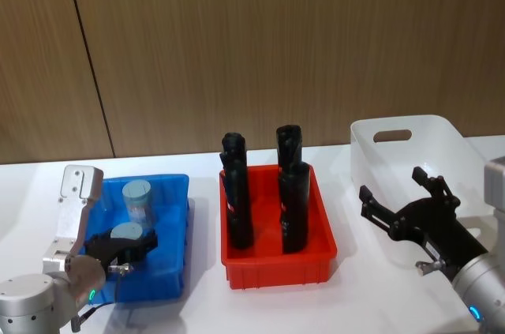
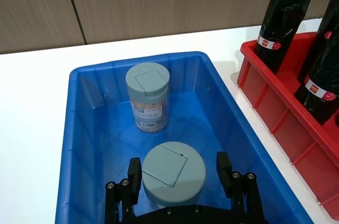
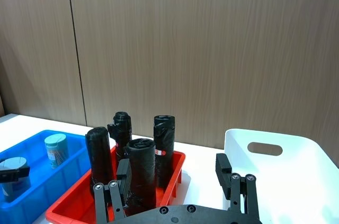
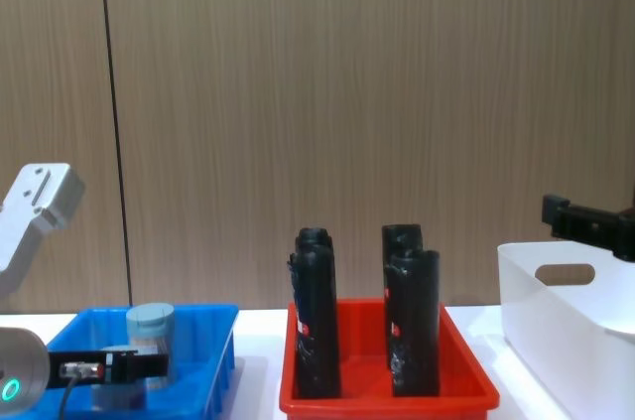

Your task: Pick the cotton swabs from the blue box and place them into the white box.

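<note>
**Three containers in a row on your table**

On the table (image 1: 355, 294) you have the left box (image 1: 175, 192), the middle tray (image 1: 276, 267) and the right box (image 1: 442, 133) side by side. In the left box stand two cotton swabs tubs, the far tub (image 1: 136, 196) behind the near tub (image 1: 126, 235). The left gripper (image 1: 126, 245) has its jaws either side of the near tub. Four cylinders (image 1: 237, 208) stand in the middle tray.

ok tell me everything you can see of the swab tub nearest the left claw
The near cotton swab tub is a small round container standing upright on the floor of the blue box, at the end nearer the robot. Its pale grey-blue lid faces up, with a squarish flip flap set in it; the lid hides the body below. The left claw is open astride it, with a gap visible on one side. A second tub stands apart, farther back.
</note>
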Tool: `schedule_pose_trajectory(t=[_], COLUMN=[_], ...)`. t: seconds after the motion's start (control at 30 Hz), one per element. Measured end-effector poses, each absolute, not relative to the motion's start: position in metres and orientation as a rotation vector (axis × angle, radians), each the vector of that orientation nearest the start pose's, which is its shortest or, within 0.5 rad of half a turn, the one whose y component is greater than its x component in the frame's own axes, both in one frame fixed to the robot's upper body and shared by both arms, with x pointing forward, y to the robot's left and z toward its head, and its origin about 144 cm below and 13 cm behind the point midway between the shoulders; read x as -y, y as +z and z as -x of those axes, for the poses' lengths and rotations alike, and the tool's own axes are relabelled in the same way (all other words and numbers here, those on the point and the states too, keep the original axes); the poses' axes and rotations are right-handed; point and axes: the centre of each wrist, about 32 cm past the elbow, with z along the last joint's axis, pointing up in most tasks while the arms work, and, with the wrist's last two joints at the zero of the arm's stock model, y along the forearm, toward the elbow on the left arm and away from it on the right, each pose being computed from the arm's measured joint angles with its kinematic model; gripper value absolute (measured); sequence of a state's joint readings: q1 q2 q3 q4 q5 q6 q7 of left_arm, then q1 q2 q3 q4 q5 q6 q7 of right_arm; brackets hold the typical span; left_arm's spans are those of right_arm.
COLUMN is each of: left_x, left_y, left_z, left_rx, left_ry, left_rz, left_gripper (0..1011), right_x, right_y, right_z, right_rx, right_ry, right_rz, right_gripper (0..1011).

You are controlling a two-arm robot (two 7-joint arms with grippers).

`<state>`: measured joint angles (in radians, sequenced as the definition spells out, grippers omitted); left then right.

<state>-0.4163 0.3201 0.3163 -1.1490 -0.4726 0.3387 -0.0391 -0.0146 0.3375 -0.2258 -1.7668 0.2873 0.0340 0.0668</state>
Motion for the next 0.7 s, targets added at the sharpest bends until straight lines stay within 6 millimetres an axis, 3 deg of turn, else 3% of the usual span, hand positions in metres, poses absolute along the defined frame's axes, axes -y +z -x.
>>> schedule_pose_trajectory(t=[0.27, 0.7], left_x=[-0.275, -0.273], left_y=[1.154, 1.167], left_z=[-0.566, -0.562], left_rx=[-0.34, -0.268], left_ry=[1.364, 1.373], left_rz=[-0.323, -0.34], left_gripper=[686, 673], right_x=[0.237, 0.237], right_y=[1.189, 1.189], right_z=[-0.443, -0.443], right_rx=[0.075, 0.075], right_ry=[-1.23, -1.229], right_rz=[-0.026, -0.026], right_gripper=[1002, 1002])
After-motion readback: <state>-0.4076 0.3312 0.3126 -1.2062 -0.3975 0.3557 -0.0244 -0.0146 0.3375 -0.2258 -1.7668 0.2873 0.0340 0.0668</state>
